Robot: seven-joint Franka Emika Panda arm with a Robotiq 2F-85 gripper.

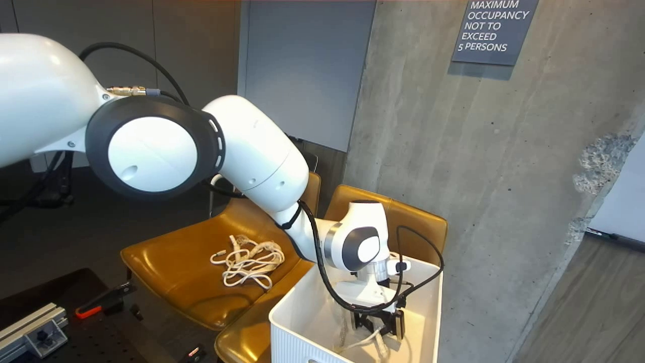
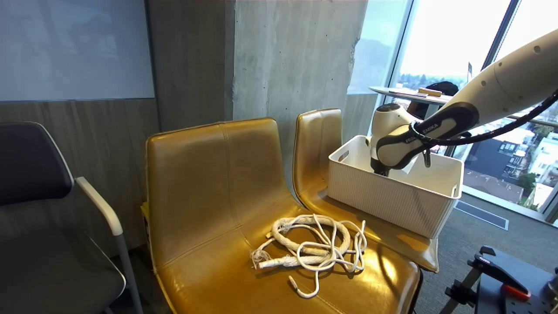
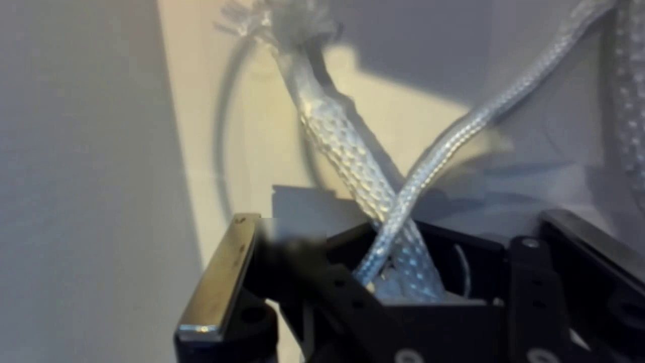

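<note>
Wrist view. Gripper point(image 3: 400, 218) fills the lower part of the frame, fingers point(image 3: 216, 287) spread well apart to left and right, released. Braided rope point(image 3: 347, 151) runs from a frayed end at upper centre down into the gap between them; thin cord point(image 3: 456, 141) slants in from upper right and crosses over it. Both run out of sight at the gripper's base; cannot tell whether they touch it. Another rope length point(image 3: 631, 91) along the right edge.

In an exterior view: white arm point(image 1: 259, 148) enters from upper left, gripper down inside a white ribbed bin point(image 1: 302, 343), lower right. Braided rope and thin cord lie in the bin, under the gripper. Grey sign point(image 1: 496, 30) at upper right, on a concrete column point(image 1: 453, 151), reads "MAXIMUM OCCUPANCY NOT TO EXCEED 5 PERSONS". Rope bundle point(image 1: 247, 264) on a tan chair point(image 1: 176, 272), left of the bin. Lower left: aluminium profile point(image 1: 33, 330), black-and-red clamp point(image 1: 103, 302) near it.

In an exterior view: "EMIKA" legible on the arm, right of centre; word before it partly covered by a black cable point(image 2: 479, 140). Bin sits on a second tan chair point(image 2: 320, 148); its near wall hides the fingers. Rope bundle at lower centre. Dark office chair point(image 2: 30, 165) at left edge, window point(image 2: 444, 39) upper right. Clamp at lower right, its marking too small to read.
</note>
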